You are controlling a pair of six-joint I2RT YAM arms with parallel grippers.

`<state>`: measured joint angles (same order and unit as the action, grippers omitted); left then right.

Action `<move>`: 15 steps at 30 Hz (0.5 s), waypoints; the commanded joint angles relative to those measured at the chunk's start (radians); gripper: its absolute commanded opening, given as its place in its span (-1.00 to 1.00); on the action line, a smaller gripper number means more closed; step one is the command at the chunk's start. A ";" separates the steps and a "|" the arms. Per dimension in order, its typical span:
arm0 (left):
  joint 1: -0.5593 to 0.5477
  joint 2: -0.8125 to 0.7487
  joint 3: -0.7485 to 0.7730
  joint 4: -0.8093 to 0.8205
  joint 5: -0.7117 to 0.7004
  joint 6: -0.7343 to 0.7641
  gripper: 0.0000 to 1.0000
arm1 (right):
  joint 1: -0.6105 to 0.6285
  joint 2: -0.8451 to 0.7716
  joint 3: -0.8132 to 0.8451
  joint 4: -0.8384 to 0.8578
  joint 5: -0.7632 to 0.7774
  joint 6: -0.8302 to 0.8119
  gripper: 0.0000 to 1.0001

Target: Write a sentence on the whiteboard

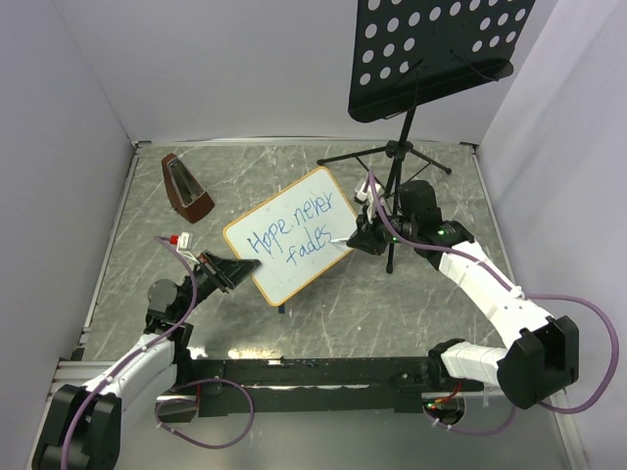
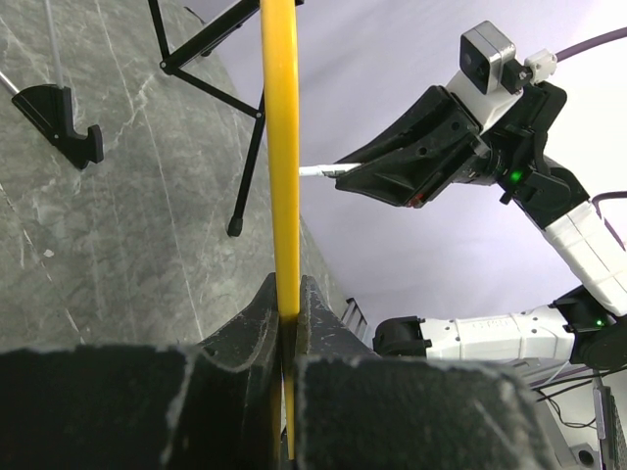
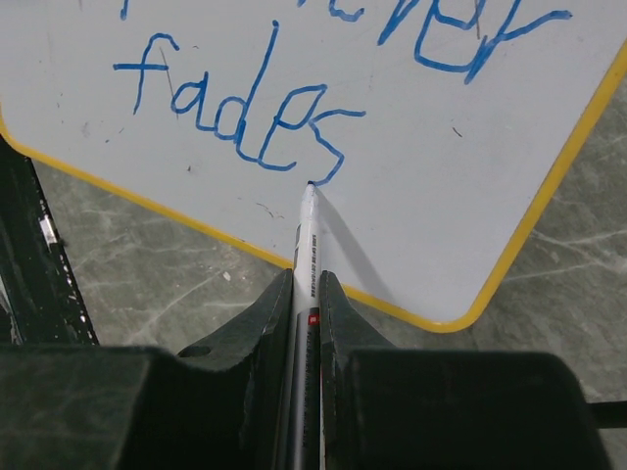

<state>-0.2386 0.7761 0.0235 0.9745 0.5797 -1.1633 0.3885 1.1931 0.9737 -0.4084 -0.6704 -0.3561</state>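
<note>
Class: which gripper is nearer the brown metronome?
Left. The left gripper clamps the whiteboard at the end toward the metronome; the right gripper, holding a marker, is at the far end.

Top view: high on the near side, facing down and far. Wrist views: close in. All three share the whiteboard (image 1: 284,279).

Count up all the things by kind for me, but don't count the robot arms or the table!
whiteboard: 1
marker: 1
music stand: 1
brown metronome: 1
Total: 4
</note>
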 commanded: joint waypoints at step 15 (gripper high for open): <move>0.005 -0.052 -0.053 0.093 0.011 0.039 -0.98 | 0.033 -0.107 0.131 -0.046 -0.144 0.028 -1.00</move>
<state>-0.2386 0.7605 0.0235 0.9573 0.5823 -1.1450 0.4202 1.1408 1.0576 -0.4549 -0.7620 -0.3367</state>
